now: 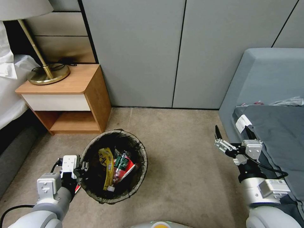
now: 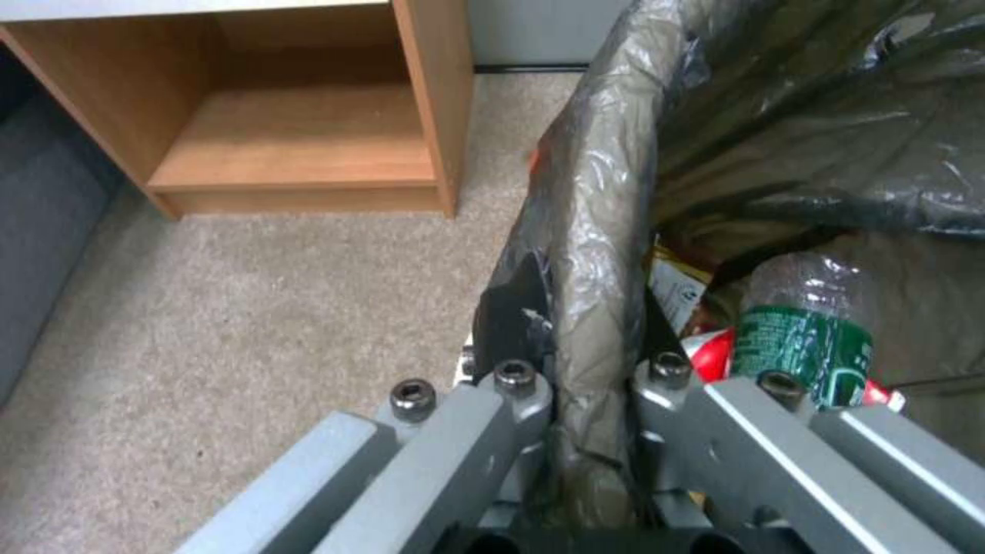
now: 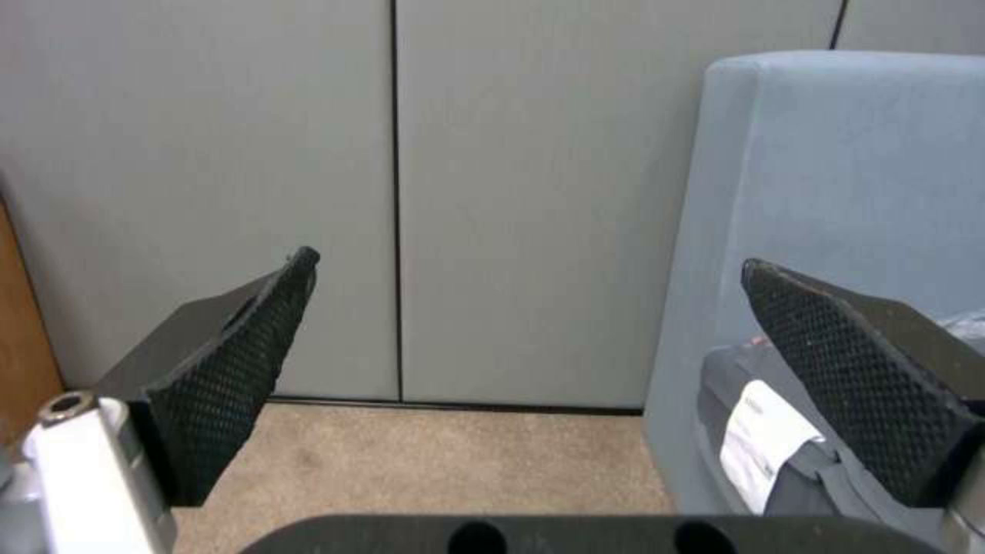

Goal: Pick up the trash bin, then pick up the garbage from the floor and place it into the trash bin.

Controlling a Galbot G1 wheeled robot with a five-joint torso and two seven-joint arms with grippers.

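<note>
The trash bin (image 1: 114,166), lifted off the floor near the nightstand (image 1: 68,95), held at its bag-covered left rim by the left gripper (image 2: 593,362), jaws pinched on it: light, thin-walled, slippery-lined; right gripper (image 3: 534,385) idle, jaws wide.

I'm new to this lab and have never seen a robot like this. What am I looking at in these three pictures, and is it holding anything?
It is a wheeled robot with two arms, each ending in a two-fingered gripper. The wide picture comes from a camera on its head, looking down at a carpeted floor; the other two come from cameras on its wrists.

The left gripper is clamped on the rim of the trash bin, a round bin lined with a dark bag. In the left wrist view its fingers pinch the bagged rim. Inside lies garbage: a green bottle, a yellow wrapper, red-and-white cartons.

The right gripper hangs open and empty beside a grey sofa. A wooden nightstand with a lamp stands behind the bin.
</note>
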